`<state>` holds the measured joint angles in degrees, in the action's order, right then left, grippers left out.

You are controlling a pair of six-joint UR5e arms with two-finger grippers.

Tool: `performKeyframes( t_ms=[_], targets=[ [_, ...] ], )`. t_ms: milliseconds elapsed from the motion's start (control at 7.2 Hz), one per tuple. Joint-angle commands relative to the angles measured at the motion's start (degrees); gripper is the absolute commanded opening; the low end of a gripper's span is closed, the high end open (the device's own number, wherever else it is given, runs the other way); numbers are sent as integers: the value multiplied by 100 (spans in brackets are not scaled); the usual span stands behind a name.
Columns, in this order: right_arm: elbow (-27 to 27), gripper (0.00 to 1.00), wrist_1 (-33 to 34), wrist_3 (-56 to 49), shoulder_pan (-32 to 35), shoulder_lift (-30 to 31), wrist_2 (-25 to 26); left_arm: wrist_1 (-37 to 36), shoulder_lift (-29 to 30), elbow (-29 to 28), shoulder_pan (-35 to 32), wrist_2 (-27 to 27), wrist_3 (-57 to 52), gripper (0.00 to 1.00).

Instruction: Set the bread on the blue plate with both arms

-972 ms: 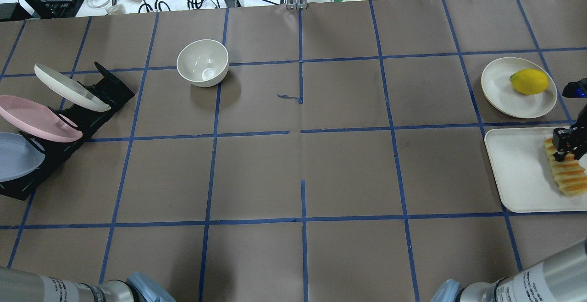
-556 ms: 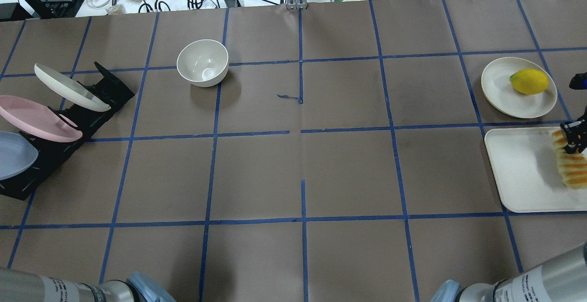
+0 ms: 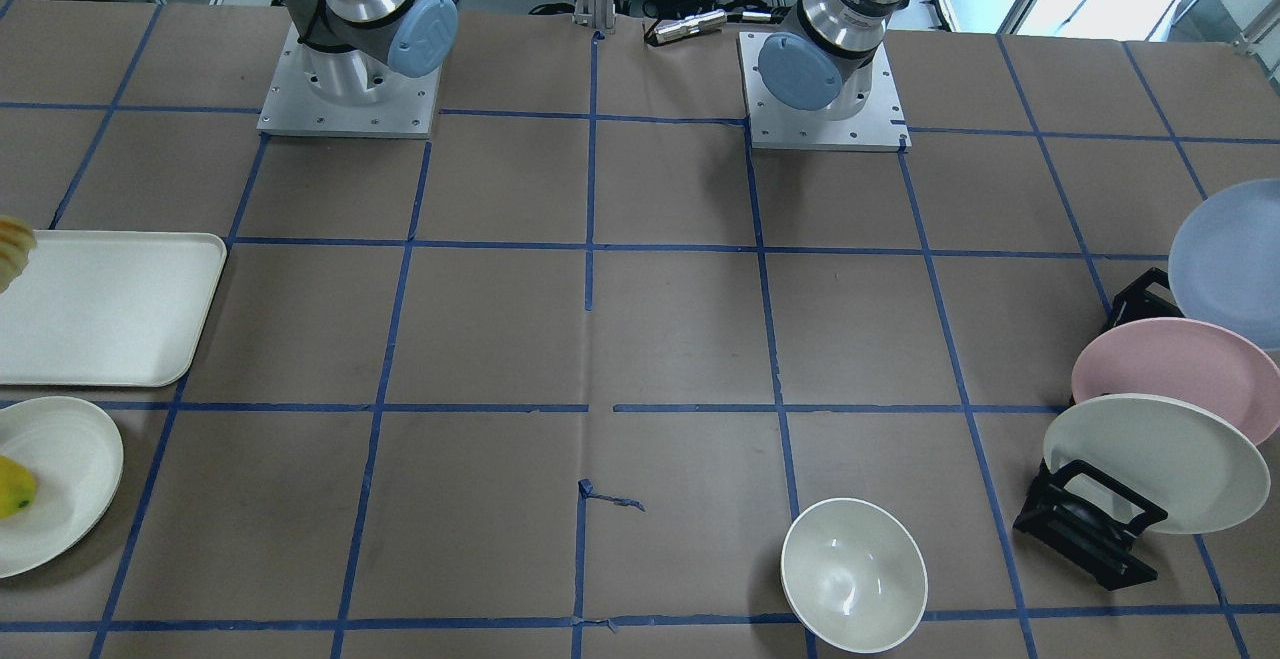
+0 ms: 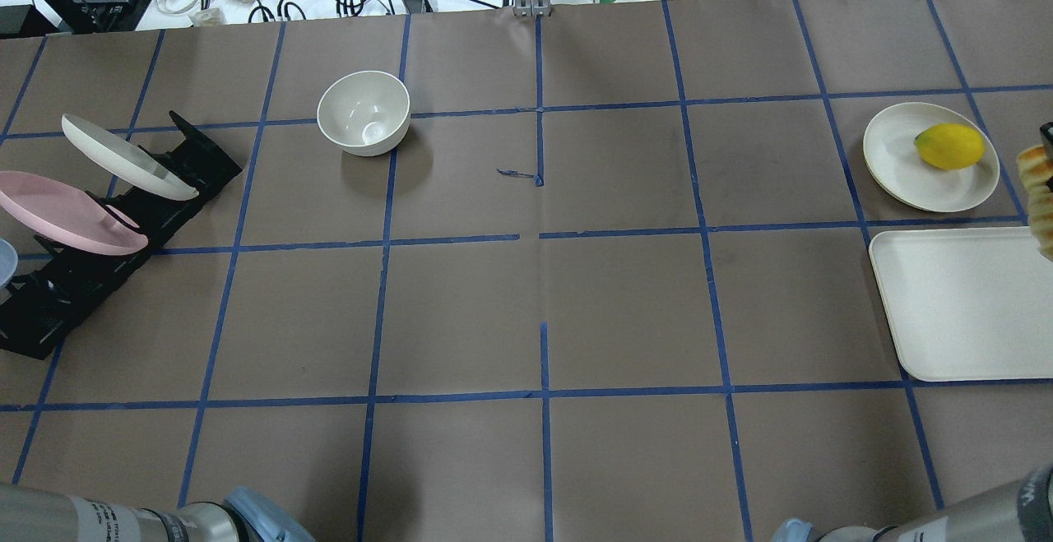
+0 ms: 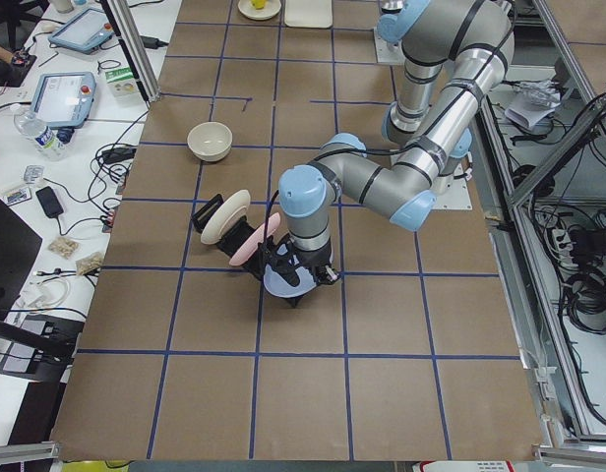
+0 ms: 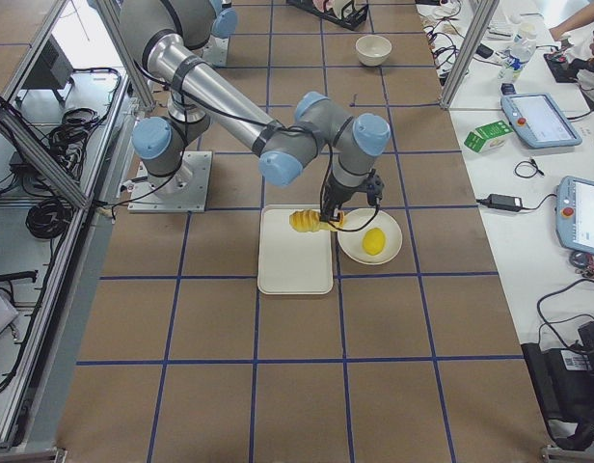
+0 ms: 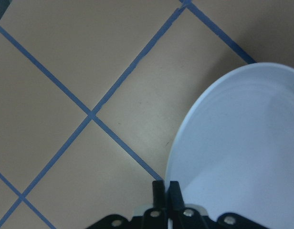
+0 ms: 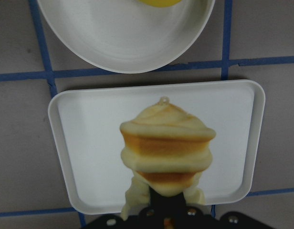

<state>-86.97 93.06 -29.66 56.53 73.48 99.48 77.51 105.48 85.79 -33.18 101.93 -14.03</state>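
The bread (image 8: 166, 148) hangs from my right gripper (image 8: 167, 204), which is shut on its lower end. It is lifted clear above the white tray (image 8: 89, 143). In the overhead view the bread (image 4: 1038, 196) shows at the right edge, and in the exterior right view (image 6: 310, 220) it is over the tray's far end. My left gripper (image 7: 166, 188) is shut on the rim of the blue plate (image 7: 242, 152). It holds the plate tilted beside the black rack (image 5: 283, 283). Only a sliver of the plate (image 4: 4, 261) shows in the overhead view.
The rack (image 4: 123, 221) at the left holds a pink plate (image 4: 62, 213) and a white plate (image 4: 123, 155). A white bowl (image 4: 364, 112) stands at the back left. A lemon (image 4: 950, 145) lies on a cream plate (image 4: 905, 172) behind the tray (image 4: 954, 312).
My right gripper has lifted the bread off the tray and carried it up and back toward the view's right edge. My left gripper has drawn the blue plate out of the rack, leftward.
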Motion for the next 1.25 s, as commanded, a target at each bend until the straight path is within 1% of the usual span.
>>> performKeyframes(
  t_ms=[0, 139, 278, 417, 556, 694, 833, 972, 1111],
  targets=[
    [198, 0, -681, 590, 410, 314, -199, 1040, -403, -89, 93, -24, -283, 0],
    [207, 0, -997, 880, 525, 421, -514, 1735, -719, -89, 32, -129, -772, 0],
    [216, 0, -1174, 953, 648, 517, -543, 2290, -1009, -54, -21, -774, -1116, 0],
    [225, 0, -1219, 1128, 788, 632, -543, 2687, -1221, -10, -169, -1302, -1511, 0],
    [251, 0, -1455, 1277, 955, 737, -569, 2691, -1310, 103, -554, -1699, -1968, 0],
    [382, 0, -1657, 1592, 1226, 834, -761, 2621, -1267, 165, -1045, -1990, -2146, 0],
    [557, 0, -1868, 1908, 1542, 861, -815, 2490, -1232, 270, -1598, -2306, -2209, 0],
    [776, 0, -2096, 2355, 1859, 844, -990, 2175, -1319, 454, -2169, -2336, -2218, 0],
    [839, 0, -2168, 2803, 2105, 852, -1226, 1798, -1224, 630, -2758, -2823, -2297, 0]
  ],
)
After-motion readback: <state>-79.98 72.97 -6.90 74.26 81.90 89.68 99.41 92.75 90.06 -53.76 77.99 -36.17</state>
